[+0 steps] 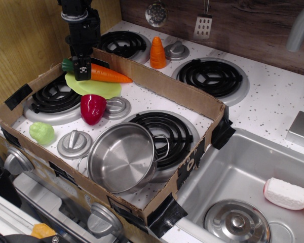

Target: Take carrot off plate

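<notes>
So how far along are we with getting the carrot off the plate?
Reach looks done: the gripper is down at the carrot's stem end. In hand: the grasp, though I can't tell if the jaws have closed. Left: the carrot lies across the plate, so lifting it clear and setting it down elsewhere remain.

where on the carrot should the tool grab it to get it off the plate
Grip the thick end of the carrot near its green stem, coming straight down from above. It lies flat across the plate, and the tool is already over that end.
</notes>
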